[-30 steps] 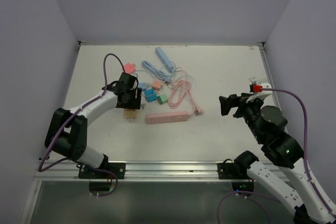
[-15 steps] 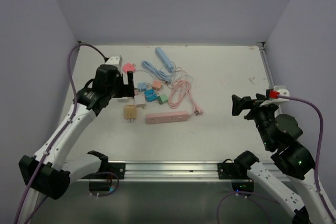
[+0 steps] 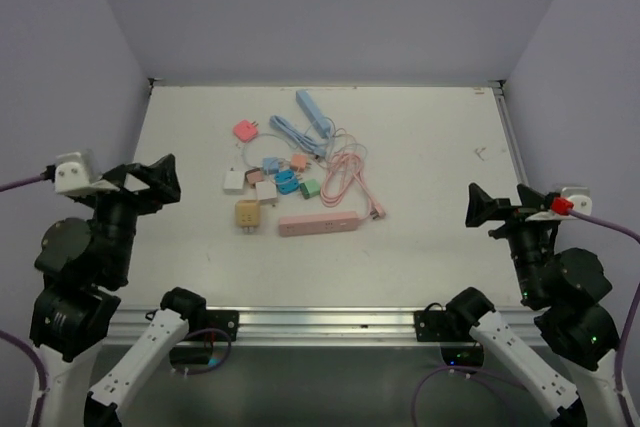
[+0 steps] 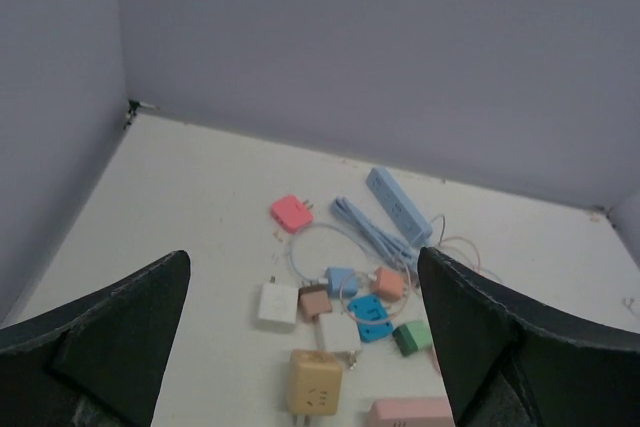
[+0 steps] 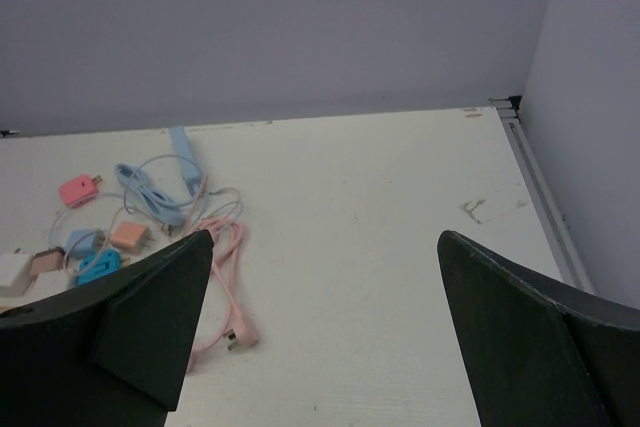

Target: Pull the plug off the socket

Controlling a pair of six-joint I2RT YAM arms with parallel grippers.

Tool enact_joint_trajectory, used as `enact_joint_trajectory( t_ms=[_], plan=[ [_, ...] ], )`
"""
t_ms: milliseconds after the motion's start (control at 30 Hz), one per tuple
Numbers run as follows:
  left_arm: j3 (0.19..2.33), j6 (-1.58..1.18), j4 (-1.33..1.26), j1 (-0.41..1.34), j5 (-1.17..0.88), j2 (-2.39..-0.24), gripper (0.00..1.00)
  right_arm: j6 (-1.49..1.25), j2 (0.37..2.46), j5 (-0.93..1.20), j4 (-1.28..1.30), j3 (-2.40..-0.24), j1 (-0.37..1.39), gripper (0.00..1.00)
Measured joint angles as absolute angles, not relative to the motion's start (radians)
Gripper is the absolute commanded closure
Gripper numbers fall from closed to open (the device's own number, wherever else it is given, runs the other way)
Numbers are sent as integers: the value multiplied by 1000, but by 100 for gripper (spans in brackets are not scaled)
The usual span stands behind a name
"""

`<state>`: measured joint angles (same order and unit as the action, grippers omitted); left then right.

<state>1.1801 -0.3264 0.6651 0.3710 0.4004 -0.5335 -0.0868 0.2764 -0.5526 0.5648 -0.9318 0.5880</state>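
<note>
The pink socket strip (image 3: 318,223) lies flat mid-table, and I see nothing plugged into it. A yellow cube plug (image 3: 247,214) rests just left of it, apart from it, prongs toward the near edge; the left wrist view shows this plug (image 4: 315,384) and the strip's end (image 4: 410,412). My left gripper (image 3: 158,179) hangs open and empty at the table's left side, well clear of both (image 4: 302,255). My right gripper (image 3: 482,209) is open and empty far to the right (image 5: 325,234).
A cluster of small plugs lies behind the strip: white (image 3: 233,180), blue (image 3: 285,182), green (image 3: 309,188), orange (image 3: 297,162) and red-pink (image 3: 244,130). A blue power strip (image 3: 313,112) with its cable and a coiled pink cable (image 3: 345,172) lie further back.
My left arm has pulled back from the plug cluster to the left edge and its jaws have opened wide. The right arm has drawn back to the right.
</note>
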Motion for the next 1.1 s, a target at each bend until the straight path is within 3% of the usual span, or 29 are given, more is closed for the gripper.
enact_joint_trajectory(
  t_ms=[400, 1100],
  plan=[
    [1000, -303, 563, 368, 609, -170, 0, -63, 170, -585, 535, -896, 588, 1],
    [966, -323, 562, 368, 676, -152, 0, -63, 157, -550, 503, -872, 588, 1]
  ],
)
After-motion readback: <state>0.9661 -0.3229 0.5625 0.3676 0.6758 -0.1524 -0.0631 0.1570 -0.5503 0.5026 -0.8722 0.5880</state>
